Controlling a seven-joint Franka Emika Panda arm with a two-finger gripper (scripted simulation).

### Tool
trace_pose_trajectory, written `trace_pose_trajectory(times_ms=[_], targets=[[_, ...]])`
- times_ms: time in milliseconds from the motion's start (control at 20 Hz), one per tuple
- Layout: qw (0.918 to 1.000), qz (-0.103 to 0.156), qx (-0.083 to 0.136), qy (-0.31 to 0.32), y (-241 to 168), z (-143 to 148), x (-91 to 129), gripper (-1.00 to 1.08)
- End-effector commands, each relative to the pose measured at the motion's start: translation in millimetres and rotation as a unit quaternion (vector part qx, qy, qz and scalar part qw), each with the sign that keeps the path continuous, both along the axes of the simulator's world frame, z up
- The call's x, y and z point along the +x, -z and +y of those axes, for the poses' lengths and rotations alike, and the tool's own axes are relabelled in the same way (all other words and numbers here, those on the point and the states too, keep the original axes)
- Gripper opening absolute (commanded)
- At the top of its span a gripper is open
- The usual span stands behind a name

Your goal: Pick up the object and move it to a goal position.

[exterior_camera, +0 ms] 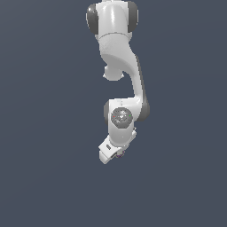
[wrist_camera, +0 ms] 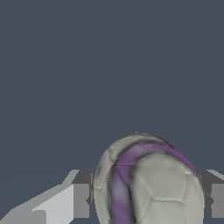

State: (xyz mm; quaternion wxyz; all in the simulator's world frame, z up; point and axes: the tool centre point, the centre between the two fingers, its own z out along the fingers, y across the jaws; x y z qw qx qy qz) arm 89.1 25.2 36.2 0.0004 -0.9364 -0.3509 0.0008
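Flat dark slate-grey backdrop all round, no seams or texture, w/ my glossy white arm (exterior_camera: 119,66) hanging down mid-frame in the exterior view. My gripper (wrist_camera: 148,199) is clamped on the ball (wrist_camera: 151,183), grey fingers (wrist_camera: 81,199) pressing either side. Ball's round, off-white, panelled like a football w/ a purple streak.

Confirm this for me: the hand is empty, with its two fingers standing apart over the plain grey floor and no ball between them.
Not quite. The hand is not empty: the wrist view shows the ball, pale grey-white with a purple streak, sitting between the two fingers. The plain grey floor behind it is as you said. In the exterior view the ball is barely visible under the hand.
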Motion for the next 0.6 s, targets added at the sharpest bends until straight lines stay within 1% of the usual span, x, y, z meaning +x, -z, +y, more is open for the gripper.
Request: trace_pose_trajectory(times_ms=[0,300,550], targets=[[1.0000,0.000,0.000,0.000,-1.3,-2.8,-1.5,-1.00],[1.0000,0.000,0.000,0.000,-6.2,-17.0,-12.4,-1.00],[1.0000,0.000,0.000,0.000,-13.9,-39.2,-29.2,-1.00]])
